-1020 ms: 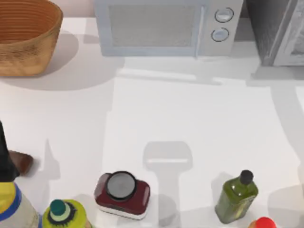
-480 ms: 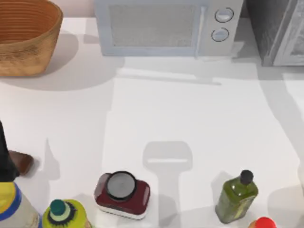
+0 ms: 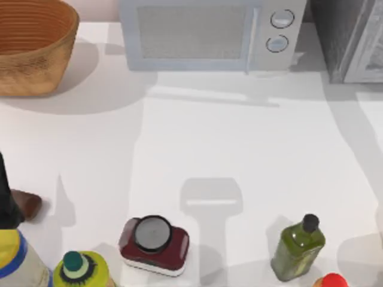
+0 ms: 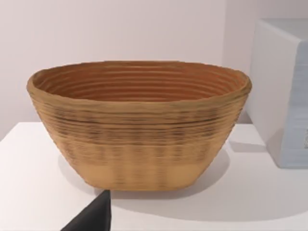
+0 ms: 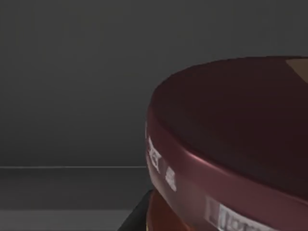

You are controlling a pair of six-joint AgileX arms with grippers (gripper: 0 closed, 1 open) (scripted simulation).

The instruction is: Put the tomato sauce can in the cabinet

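The tomato sauce can looms very close in the right wrist view, showing its dark maroon top and rim. My right gripper is shut on it, and a dark finger edges in beside it. Behind the can is a dark grey wall and floor, the cabinet. In the top view the cabinet stands at the far right corner, dark grey and speckled with a pale framed door. My left arm is parked at the table's left edge, with a dark fingertip pointing at the basket.
A light grey microwave stands at the back centre and a woven basket at the back left. Along the front edge are a squat dark-red container, a green bottle, a green-capped yellow bottle and a red cap.
The faint shadow on the table's right side has slid toward the right edge. The things on the table and my left arm have not moved.
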